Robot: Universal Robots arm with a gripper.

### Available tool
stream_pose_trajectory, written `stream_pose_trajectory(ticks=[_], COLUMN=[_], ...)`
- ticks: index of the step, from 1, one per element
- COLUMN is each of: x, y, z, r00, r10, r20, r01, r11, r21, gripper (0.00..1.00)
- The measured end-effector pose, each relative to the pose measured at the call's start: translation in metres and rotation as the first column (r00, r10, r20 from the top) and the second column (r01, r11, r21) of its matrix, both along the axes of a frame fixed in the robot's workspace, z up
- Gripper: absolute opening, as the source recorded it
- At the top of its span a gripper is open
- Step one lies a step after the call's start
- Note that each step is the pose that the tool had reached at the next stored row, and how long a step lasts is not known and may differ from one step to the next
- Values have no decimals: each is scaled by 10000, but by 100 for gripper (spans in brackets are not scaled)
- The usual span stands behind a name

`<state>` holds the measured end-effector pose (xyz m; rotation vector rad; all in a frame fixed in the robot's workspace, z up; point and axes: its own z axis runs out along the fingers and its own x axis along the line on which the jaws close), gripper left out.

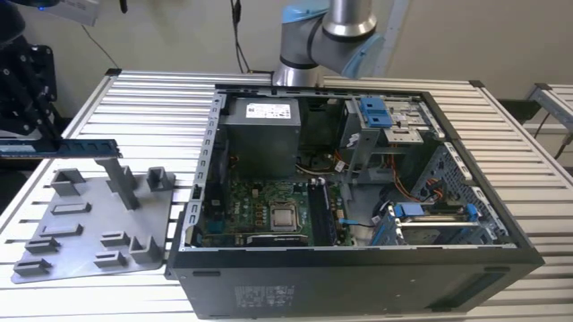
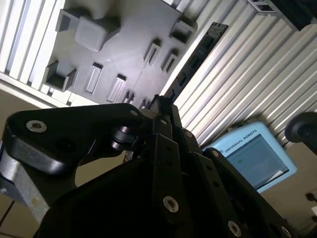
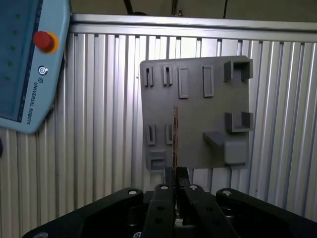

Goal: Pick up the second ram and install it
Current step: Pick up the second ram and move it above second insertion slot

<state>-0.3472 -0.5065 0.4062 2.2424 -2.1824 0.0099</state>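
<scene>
1. Fixture plate (image 1: 85,231): grey, lower left of the exterior view, flat on the slatted table (image 1: 134,100), posts upright.
2. Computer case (image 1: 358,282): open, centre to lower right, motherboard (image 1: 259,201) exposed.
3. Gripper (image 1: 45,139): left edge of the exterior view, clamped on the second ram (image 1: 85,145). The stick is held level above the plate, well apart from the case. The first wrist view shows it edge-on between the fingers (image 3: 163,198).
4. Arm base (image 1: 296,70): top centre, behind the case.
</scene>
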Motion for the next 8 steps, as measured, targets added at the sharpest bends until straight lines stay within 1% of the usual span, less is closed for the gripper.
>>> stream_pose_trajectory(ticks=[8], x=[219], y=[0], z=[0], r00=[10000], r10=[0], r20=[-19], r01=[0], r11=[10000], r21=[0], gripper=[14])
